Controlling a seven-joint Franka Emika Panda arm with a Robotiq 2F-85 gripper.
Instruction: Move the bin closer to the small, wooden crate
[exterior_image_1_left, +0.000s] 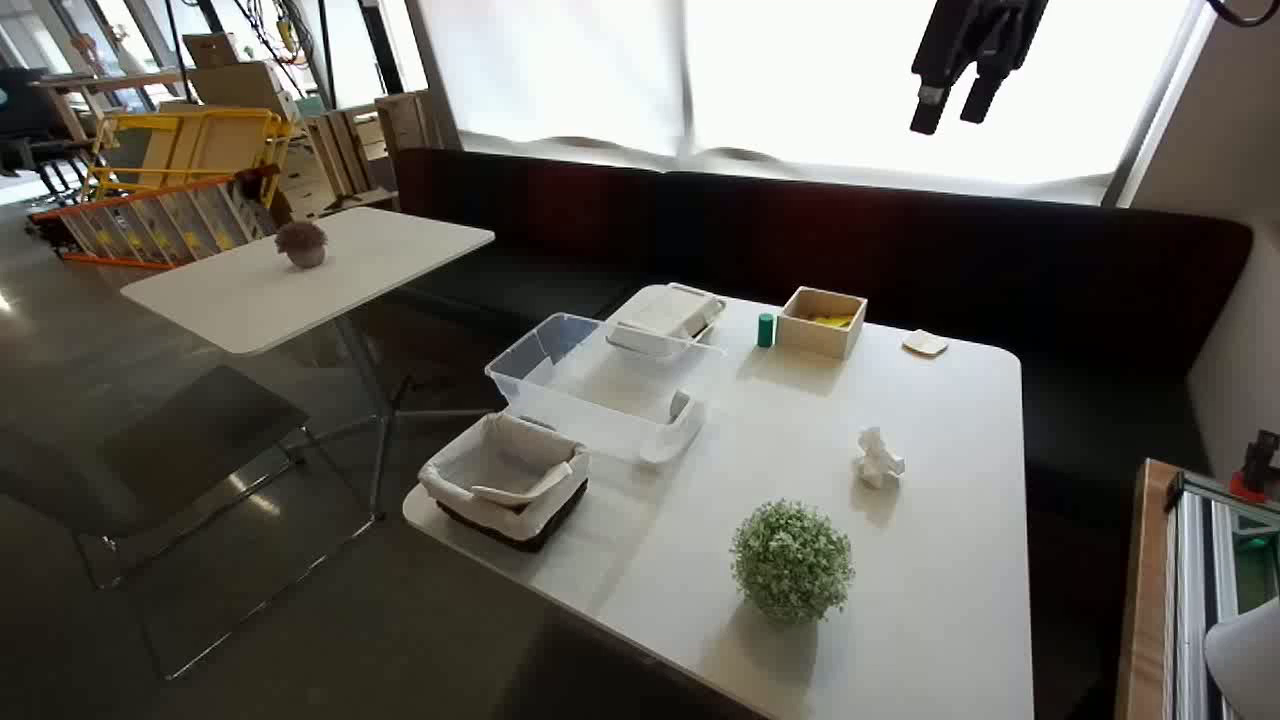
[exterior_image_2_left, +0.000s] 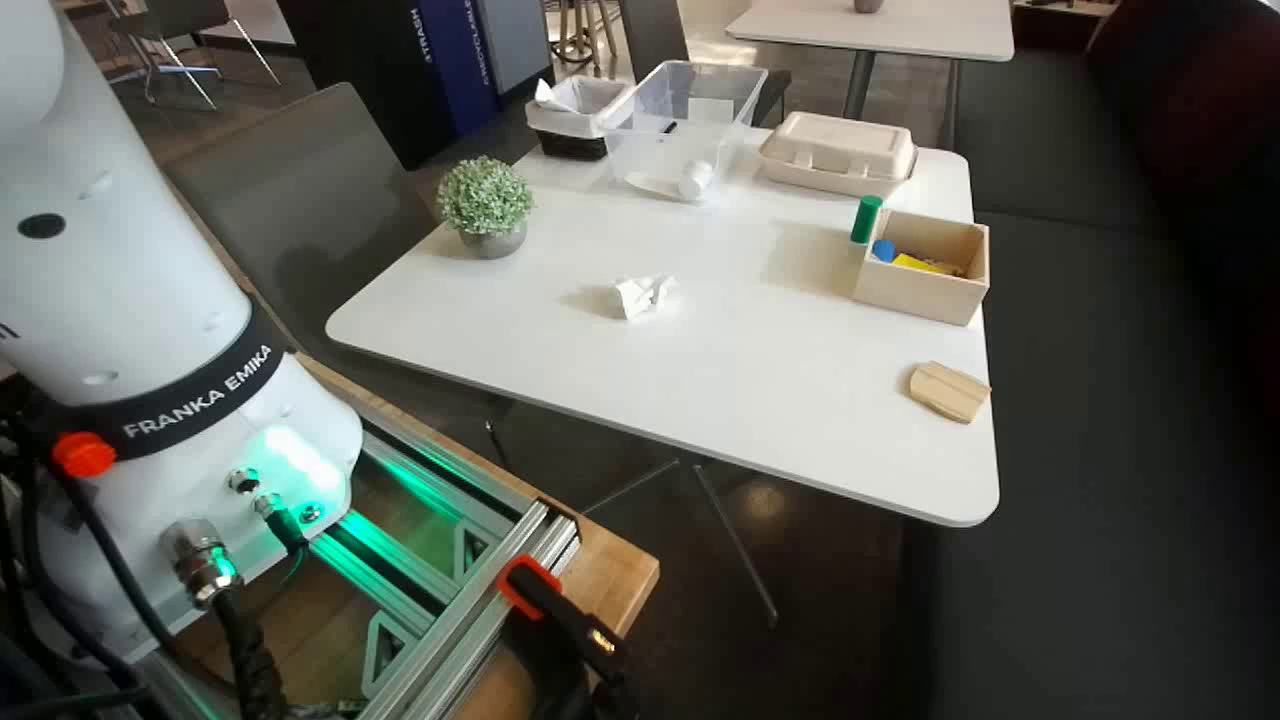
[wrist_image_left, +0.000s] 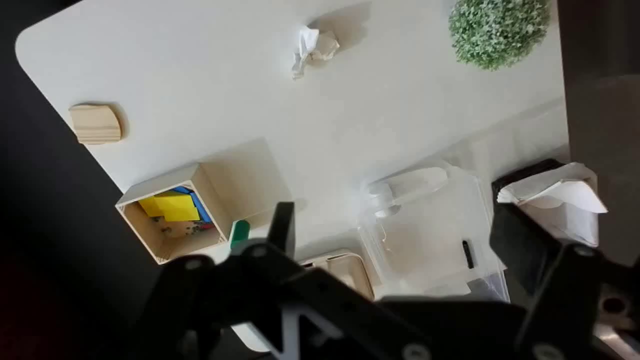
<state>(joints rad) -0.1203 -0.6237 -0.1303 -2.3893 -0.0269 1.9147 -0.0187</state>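
Gripper (exterior_image_1_left: 950, 118) hangs well above the table (exterior_image_1_left: 770, 450), tips pointing down, fingers spread wide; wrist view shows the same gap. Bin (exterior_image_1_left: 548, 502) is over at a corner of the table, upright, right by the edge, white liner folded over the rim, dark base showing below. Some white flap sticks up inside it, can't tell what. Small wooden crate (exterior_image_1_left: 812, 338) is well apart from it, over on the bench (exterior_image_2_left: 1060, 400) side, clear tub (exterior_image_1_left: 585, 425) sitting between the two. Tub is just beside the bin, can't tell from here if they touch. Tub has a white cup-like item (exterior_image_2_left: 697, 178) and a small dark stick (wrist_image_left: 468, 254) in it. Crate holds yellow pieces (wrist_image_left: 172, 206), blue pieces (wrist_image_left: 201, 206) and small bits I can't make out. Green cylinder (exterior_image_2_left: 866, 220) stands on end just beside the crate, contact unclear. Takeout clamshell (exterior_image_2_left: 840, 145), lid down, sits near the tub. Crumpled paper (exterior_image_2_left: 643, 297) lies out mid-table, potted plant (exterior_image_2_left: 487, 200) nearer an edge, flat wooden piece (exterior_image_2_left: 950, 392) at the bench-side edge. Robot arm (exterior_image_2_left: 150, 270) is mounted beside the table, green light on its base.
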